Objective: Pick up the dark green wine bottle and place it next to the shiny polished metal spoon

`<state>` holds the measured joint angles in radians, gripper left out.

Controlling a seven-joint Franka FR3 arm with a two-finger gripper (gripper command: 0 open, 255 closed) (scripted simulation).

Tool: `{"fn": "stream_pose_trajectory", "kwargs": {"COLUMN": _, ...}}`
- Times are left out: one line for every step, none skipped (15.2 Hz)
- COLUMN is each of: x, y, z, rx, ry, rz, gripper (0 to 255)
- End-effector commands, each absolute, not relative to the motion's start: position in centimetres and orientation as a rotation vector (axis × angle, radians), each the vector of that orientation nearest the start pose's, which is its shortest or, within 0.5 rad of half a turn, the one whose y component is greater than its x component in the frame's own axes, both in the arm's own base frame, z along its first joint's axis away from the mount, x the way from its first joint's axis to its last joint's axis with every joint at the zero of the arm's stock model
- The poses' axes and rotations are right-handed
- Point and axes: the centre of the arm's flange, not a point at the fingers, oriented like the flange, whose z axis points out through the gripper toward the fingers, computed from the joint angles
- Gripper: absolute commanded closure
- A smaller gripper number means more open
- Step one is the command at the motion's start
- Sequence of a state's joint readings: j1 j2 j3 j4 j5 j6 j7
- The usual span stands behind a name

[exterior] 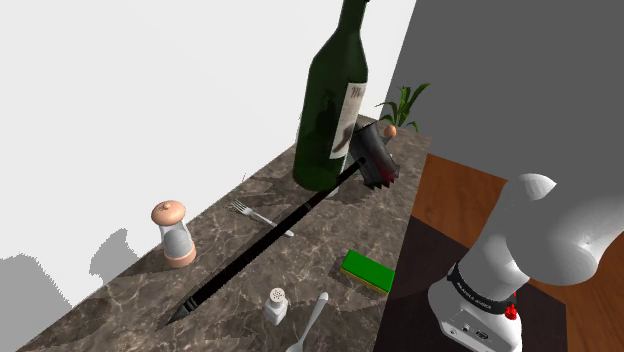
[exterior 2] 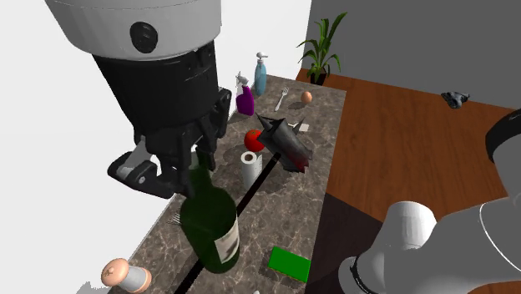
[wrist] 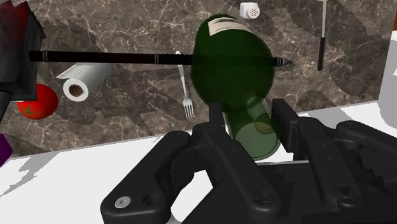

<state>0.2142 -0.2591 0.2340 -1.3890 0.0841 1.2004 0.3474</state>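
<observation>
The wine bottle (exterior: 330, 110), dark green, rises high above the counter (exterior: 130, 300) in the shoulder view. In the second exterior view the tool (exterior 2: 194, 171) is clenched on its neck, the bottle hanging directly below. In the wrist view both fingers (wrist: 283, 121) press the neck.

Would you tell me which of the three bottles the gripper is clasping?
The dark green wine bottle, clasped at its neck by the gripper; the purple spray bottle and blue pump bottle stand apart, untouched.

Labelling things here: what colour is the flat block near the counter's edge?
Bright green; the block shows best in the shoulder view.
</observation>
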Motion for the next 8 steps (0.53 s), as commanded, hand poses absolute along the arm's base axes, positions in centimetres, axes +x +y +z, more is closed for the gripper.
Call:
{"fn": "stream_pose_trajectory", "kwargs": {"x": 35.4, "y": 20.8, "z": 78.3, "rx": -3.093, "ry": -0.198, "rz": -0.08, "gripper": 255}}
{"fn": "stream_pose_trajectory", "kwargs": {"x": 35.4, "y": 20.8, "z": 77.8, "rx": -3.093, "ry": -0.198, "rz": -0.08, "gripper": 255}}
{"fn": "stream_pose_trajectory", "kwargs": {"x": 35.4, "y": 20.8, "z": 77.2, "rx": -3.093, "ry": -0.198, "rz": -0.08, "gripper": 255}}
{"fn": "stream_pose_trajectory", "kwargs": {"x": 35.4, "y": 20.8, "z": 76.7, "rx": -3.093, "ry": -0.198, "rz": -0.08, "gripper": 255}}
{"fn": "stream_pose_trajectory", "kwargs": {"x": 35.4, "y": 20.8, "z": 76.2, "rx": -3.093, "ry": -0.198, "rz": -0.08, "gripper": 255}}
{"fn": "stream_pose_trajectory", "kwargs": {"x": 35.4, "y": 20.8, "z": 75.7, "rx": -3.093, "ry": -0.198, "rz": -0.08, "gripper": 255}}
{"fn": "stream_pose_trajectory", "kwargs": {"x": 35.4, "y": 20.8, "z": 75.1, "rx": -3.093, "ry": -0.198, "rz": -0.08, "gripper": 255}}
{"fn": "stream_pose_trajectory", "kwargs": {"x": 35.4, "y": 20.8, "z": 74.6, "rx": -3.093, "ry": -0.198, "rz": -0.08, "gripper": 255}}
